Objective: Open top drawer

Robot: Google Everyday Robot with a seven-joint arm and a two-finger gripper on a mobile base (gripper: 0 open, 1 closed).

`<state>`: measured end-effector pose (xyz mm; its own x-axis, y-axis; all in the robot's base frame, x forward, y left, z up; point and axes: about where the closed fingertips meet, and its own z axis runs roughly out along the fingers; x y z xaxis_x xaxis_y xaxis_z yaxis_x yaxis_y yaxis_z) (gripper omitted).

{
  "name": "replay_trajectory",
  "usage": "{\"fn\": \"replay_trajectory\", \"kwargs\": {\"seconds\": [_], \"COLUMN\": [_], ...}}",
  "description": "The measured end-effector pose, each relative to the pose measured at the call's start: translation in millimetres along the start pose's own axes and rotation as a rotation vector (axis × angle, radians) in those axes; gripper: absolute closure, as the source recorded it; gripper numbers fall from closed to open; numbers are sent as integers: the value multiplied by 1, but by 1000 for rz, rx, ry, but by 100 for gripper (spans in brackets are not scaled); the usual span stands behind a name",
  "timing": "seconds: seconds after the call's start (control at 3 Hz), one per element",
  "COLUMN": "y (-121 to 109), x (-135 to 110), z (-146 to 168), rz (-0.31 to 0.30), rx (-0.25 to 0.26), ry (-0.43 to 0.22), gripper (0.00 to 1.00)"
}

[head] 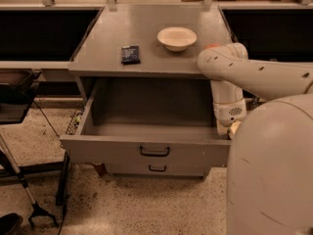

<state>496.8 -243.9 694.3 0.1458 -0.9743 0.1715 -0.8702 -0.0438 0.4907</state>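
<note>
The top drawer [112, 151] is pulled far out of the grey cabinet, and its inside shows bare. Its flat front carries a small black centre handle [154, 151]. A narrower grey drawer [157, 168] with its own small handle sits shut below it. My gripper [234, 128] hangs at the end of the white arm, just off the drawer's right front corner. It is partly hidden behind my own white body and holds nothing that I can see.
On the cabinet top [146, 28] lie a white bowl [176, 37] and a dark packet [130, 54]. An orange object [213, 46] peeks out behind my arm. A black stand with cables [14, 97] is on the left, on the speckled floor.
</note>
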Motion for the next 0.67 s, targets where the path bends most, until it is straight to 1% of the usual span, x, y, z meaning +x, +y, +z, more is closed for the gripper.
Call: {"fn": "replay_trajectory", "kwargs": {"seconds": [0.33, 0.67], "y": [-1, 17], "x": [-18, -34], "z": [5, 8], "rz": [-90, -144], "rx": [-39, -65], "ry": [26, -10], "gripper": [0, 0]}}
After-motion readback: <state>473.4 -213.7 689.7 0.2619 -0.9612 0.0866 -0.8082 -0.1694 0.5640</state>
